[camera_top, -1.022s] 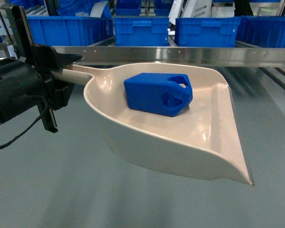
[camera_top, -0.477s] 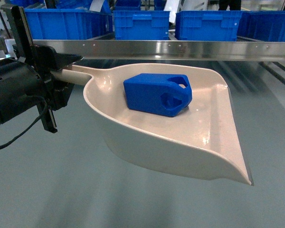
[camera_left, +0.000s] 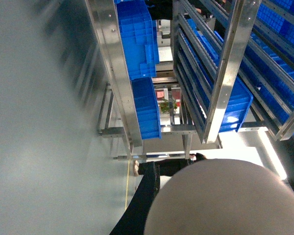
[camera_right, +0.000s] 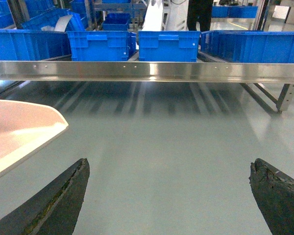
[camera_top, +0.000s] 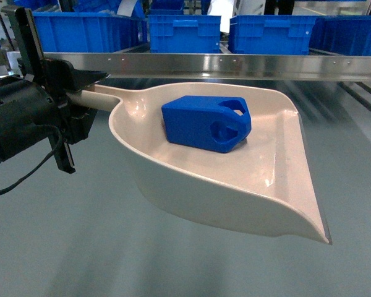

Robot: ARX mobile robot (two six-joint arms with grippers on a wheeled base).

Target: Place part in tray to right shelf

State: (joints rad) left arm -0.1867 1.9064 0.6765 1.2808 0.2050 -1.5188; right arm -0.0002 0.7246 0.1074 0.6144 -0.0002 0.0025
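The part (camera_top: 206, 123) is a bright-blue plastic block, boxy at one end and tapered at the other, where round holes pierce its faces; there is one of it, and it lies on its side inside the tray (camera_top: 260, 185), toward the tray's back wall and well short of the wide lip. The tray, also single, is a cream-white scoop with raised side walls, a flat open lip at the lower right and a straight handle running off to the upper left. The left gripper (camera_top: 80, 93) is clenched on that handle, its black body reaching in from the left edge of the head view and holding the tray level above the grey floor (camera_top: 111, 247). In the left wrist view the tray's pale rounded underside (camera_left: 225, 200) fills the lower right. Behind the tray runs the right shelf (camera_top: 235, 65), its brushed steel front rail spanning the view, with four blue crates (camera_top: 184, 32) lined up on it in the head view. The right gripper (camera_right: 169, 196) hangs over the floor facing the shelf, released, its two dark fingers (camera_right: 54, 200) spread wide apart, with the tray's lip corner at the left edge of its view.
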